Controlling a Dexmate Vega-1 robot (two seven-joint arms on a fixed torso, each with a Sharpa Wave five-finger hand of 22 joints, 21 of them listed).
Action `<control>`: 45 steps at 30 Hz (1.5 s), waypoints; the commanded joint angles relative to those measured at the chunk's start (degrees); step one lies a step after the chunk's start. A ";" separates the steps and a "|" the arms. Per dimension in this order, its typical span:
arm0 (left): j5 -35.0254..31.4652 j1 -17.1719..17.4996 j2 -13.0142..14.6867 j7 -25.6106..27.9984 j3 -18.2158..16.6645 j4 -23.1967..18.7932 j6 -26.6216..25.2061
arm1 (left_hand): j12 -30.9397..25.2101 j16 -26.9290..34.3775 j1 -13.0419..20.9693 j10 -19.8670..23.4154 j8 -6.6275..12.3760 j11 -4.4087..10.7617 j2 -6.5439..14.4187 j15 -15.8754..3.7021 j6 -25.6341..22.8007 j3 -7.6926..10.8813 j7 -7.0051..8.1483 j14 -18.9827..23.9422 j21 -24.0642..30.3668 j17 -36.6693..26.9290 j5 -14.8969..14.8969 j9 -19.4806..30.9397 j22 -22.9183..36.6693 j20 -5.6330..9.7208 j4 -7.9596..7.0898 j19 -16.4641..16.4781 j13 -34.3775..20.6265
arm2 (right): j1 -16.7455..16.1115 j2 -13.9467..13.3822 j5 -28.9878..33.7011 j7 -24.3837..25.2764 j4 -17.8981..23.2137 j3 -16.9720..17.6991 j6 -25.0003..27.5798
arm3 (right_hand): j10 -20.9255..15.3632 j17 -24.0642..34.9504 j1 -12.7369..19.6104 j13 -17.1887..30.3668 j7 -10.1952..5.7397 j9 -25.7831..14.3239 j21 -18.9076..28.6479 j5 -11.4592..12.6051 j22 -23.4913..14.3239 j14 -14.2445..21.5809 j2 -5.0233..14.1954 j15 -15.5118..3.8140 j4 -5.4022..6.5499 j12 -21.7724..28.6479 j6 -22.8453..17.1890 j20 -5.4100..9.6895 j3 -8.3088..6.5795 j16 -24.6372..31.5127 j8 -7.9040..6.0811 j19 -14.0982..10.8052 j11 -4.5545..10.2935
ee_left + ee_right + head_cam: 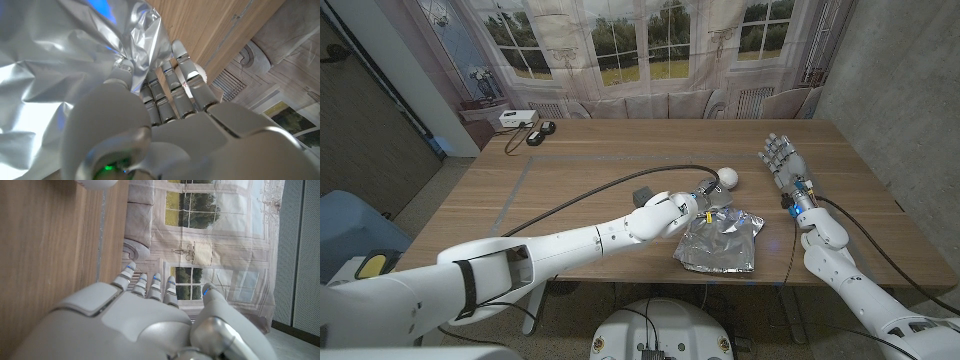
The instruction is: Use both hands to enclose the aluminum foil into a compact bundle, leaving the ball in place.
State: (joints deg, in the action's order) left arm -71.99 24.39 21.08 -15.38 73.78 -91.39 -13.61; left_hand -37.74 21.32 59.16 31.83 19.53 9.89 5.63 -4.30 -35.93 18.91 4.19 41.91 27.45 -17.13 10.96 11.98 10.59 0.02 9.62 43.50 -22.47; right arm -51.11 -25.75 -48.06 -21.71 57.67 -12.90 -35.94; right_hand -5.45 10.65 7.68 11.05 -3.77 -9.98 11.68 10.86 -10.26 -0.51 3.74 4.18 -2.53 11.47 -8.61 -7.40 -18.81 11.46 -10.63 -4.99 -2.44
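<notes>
Left hand (692,205) reaches across the wooden table (570,170) to the 12 o'clock edge of the crumpled aluminum foil (720,243), which lies near the front edge of the table; the left wrist view shows its fingers (172,92) stretched out together beside the sheet and its thumb against a raised fold, though whether it actually pinches the foil I cannot tell. Just beyond the hand, at about 12 o'clock from the foil, sits the white ball (728,178). Right hand (782,157) stands well apart at 2 o'clock from the foil, raised with fingers spread and nothing in its hold.
</notes>
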 commanded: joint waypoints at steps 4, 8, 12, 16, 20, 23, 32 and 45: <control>-8.05 3.52 1.72 -1.65 -4.00 -7.24 -4.51 | 0.62 -0.83 0.92 -1.97 -0.69 -0.40 0.10 -7.31 1.13 0.67 -0.13 -1.29 0.13 -0.40 0.21 0.08 0.26 -0.40 -0.09 -0.39 -0.24 | -0.69 -0.17 0.29 0.65 2.07 -0.26 0.09 | -0.62 0.20 -0.01 0.25 -0.25 -0.32 0.15 0.41 -0.16 0.17 0.04 0.00 -0.32 0.28 -0.55 -0.18 0.02 0.15 -0.33 -0.21 -0.10; -10.07 4.00 2.12 -5.31 -5.40 -10.03 -5.03 | 0.65 -0.94 1.07 -2.06 -0.74 -0.40 0.20 -7.23 1.09 0.72 -0.03 -1.55 0.06 -0.56 0.25 0.08 0.27 -0.51 -0.12 -0.66 -0.27 | -0.87 -0.36 0.57 1.00 3.02 -0.41 0.17 | -0.61 0.20 -0.02 0.25 -0.23 -0.32 0.14 0.41 -0.16 0.12 0.05 -0.03 -0.34 0.27 -0.57 -0.20 0.02 0.12 -0.32 -0.19 -0.04; -12.39 4.66 2.78 -9.07 -6.87 -13.08 -5.09 | 0.63 -0.92 1.29 -1.99 -0.78 -0.21 0.27 -7.36 1.06 0.83 0.01 -1.29 0.08 -0.64 0.31 0.09 0.28 -0.46 -0.09 -0.69 -0.30 | -1.20 -0.59 1.01 1.66 4.30 -0.63 0.28 | -0.62 0.20 -0.04 0.25 -0.24 -0.32 0.12 0.41 -0.16 0.14 0.04 -0.09 -0.35 0.26 -0.60 -0.18 0.04 0.12 -0.31 -0.16 -0.01; -14.22 5.77 3.34 -11.03 -8.28 -15.15 -4.77 | 0.49 -0.79 1.47 -1.66 -0.69 -0.22 0.30 -7.48 0.63 0.85 -0.02 -0.95 0.10 -0.86 0.36 0.10 0.29 -0.39 -0.10 -0.74 -0.34 | -1.28 -0.59 1.27 1.94 4.93 -0.91 0.36 | -0.62 0.20 -0.06 0.25 -0.22 -0.32 0.12 0.41 -0.16 0.18 0.03 -0.09 -0.37 0.24 -0.59 -0.14 0.04 0.12 -0.29 -0.16 -0.07; -15.21 7.30 3.63 -13.49 -10.20 -17.23 -4.96 | 0.46 -0.77 1.51 -1.57 -0.68 -0.06 0.31 -7.57 0.50 0.84 0.07 -0.88 0.08 -0.97 0.37 0.10 0.29 -0.40 -0.14 -0.84 -0.36 | -1.23 -0.56 1.53 2.12 5.32 -1.20 0.41 | -0.60 0.21 -0.08 0.25 -0.23 -0.32 0.14 0.40 -0.16 0.18 0.03 -0.11 -0.37 0.22 -0.62 -0.15 0.05 0.11 -0.29 -0.21 -0.11; -16.51 8.51 4.01 -15.25 -11.52 -18.90 -5.27 | 0.48 -0.74 1.58 -1.65 -0.71 -0.18 0.26 -7.73 0.46 0.81 0.17 -0.80 0.10 -1.11 0.39 0.10 0.30 -0.39 -0.15 -0.86 -0.39 | -0.99 -0.44 1.70 2.15 5.39 -1.48 0.52 | -0.65 0.21 -0.10 0.25 -0.24 -0.32 0.14 0.40 -0.16 0.20 0.02 -0.09 -0.38 0.23 -0.62 -0.14 0.06 0.11 -0.28 -0.22 -0.08; -20.89 12.51 5.28 -19.73 -15.39 -23.02 -5.97 | 0.30 -0.72 1.65 -1.21 -0.62 -0.01 0.29 -7.90 -0.15 0.81 0.24 -0.41 0.08 -1.42 0.44 0.12 0.31 -0.41 -0.27 -1.11 -0.49 | 1.02 0.32 2.27 1.26 4.18 -2.73 0.98 | -0.72 0.22 -0.14 0.25 -0.28 -0.32 0.14 0.40 -0.16 0.16 0.01 -0.12 -0.39 0.23 -0.63 -0.13 0.08 0.07 -0.25 -0.24 -0.05; -24.84 16.09 4.98 -27.64 -20.96 -25.52 -6.30 | 0.11 -0.55 1.84 -0.84 -0.72 0.13 0.23 -8.05 -0.36 0.71 0.25 0.07 0.07 -1.93 0.46 0.14 0.31 -0.32 -0.30 -1.40 -0.64 | 3.48 1.01 3.44 0.35 3.09 -4.21 1.17 | -0.70 0.22 -0.17 0.25 -0.24 -0.32 0.13 0.41 -0.16 0.13 0.03 -0.15 -0.44 0.19 -0.64 -0.09 0.08 0.03 -0.22 -0.25 -0.17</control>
State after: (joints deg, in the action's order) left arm -93.17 37.61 26.04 -36.89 56.98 -114.53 -19.65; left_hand -37.14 20.41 60.27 30.36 18.84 10.12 5.84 -4.16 -35.51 19.41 4.40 41.41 27.45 -18.78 10.96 11.96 10.82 -0.39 9.56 42.22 -23.00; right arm -49.43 -25.25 -45.55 -20.77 61.40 -15.92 -34.92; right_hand -5.65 10.81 7.69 11.05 -3.99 -9.98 11.68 10.86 -10.26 -0.52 3.74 4.17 -2.77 11.47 -8.81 -7.40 -18.57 11.46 -10.63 -4.99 -2.65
